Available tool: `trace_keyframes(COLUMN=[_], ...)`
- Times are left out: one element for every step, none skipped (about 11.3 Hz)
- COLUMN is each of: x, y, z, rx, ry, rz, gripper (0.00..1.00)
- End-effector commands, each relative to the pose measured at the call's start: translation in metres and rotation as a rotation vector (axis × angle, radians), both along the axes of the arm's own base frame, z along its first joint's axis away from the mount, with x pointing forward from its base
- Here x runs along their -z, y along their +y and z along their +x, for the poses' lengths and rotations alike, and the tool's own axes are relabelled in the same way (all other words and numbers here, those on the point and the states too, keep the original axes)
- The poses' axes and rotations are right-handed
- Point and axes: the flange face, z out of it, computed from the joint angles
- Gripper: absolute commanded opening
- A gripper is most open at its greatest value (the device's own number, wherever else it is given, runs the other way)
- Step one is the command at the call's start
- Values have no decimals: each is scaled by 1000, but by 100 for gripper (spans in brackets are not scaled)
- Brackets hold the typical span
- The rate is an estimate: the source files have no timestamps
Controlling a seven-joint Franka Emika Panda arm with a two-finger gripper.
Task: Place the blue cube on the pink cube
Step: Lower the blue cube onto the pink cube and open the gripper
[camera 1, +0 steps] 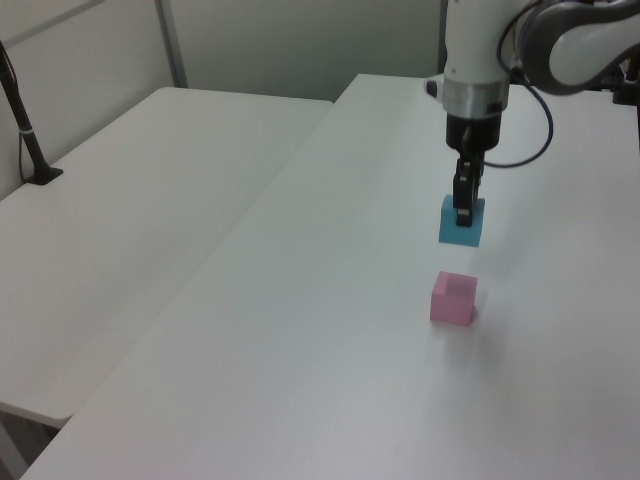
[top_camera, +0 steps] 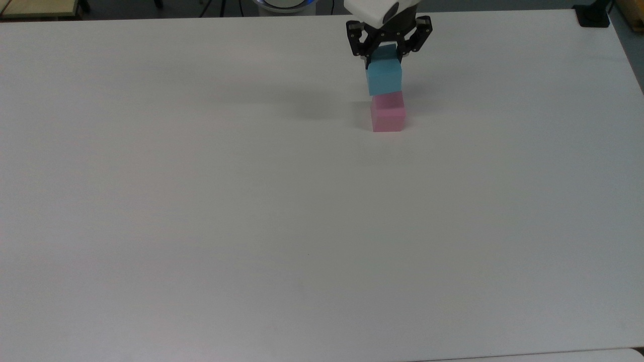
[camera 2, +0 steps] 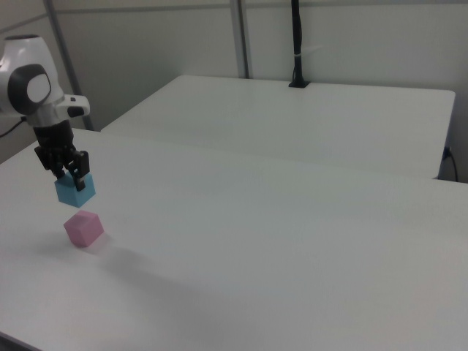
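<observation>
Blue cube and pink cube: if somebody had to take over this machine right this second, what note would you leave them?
Hand: shut on the blue cube, holding it in the air.
Blue cube: just above the pink cube, not touching it; the left view and right view show a gap between them.
Pink cube: sits on the white table, also seen at and.
Done: blue cube picked up and brought nearly over the pink one.
Left: line it up, lower it onto the pink cube, open the hand, pull away.
</observation>
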Motion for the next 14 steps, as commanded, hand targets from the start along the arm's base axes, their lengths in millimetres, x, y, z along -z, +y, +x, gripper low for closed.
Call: trace_keyframes(x=[28, 37, 44, 49, 53, 53, 54, 56, 60, 61, 63, 64, 66, 70], y=[21, 22, 25, 29, 31, 33, 35, 41, 42, 42, 46, 53, 53, 53], z=[-3, 2, 5, 5, 5, 4, 2, -3, -5, -5, -8, -12, -12, -11], rx=[18, 37, 47, 44, 44, 51, 51, 39, 34, 33, 26, 25, 35, 31], ry=[-20, -34, -40, -41, -40, -41, -39, -35, -30, -29, -26, -25, -26, -20], rz=[-32, -43, -50, -56, -62, -63, -65, -69, -73, -77, -77, -80, -84, -90], gripper=[37, 37, 37, 37, 36, 36, 35, 35, 35, 35, 35, 35, 35, 35])
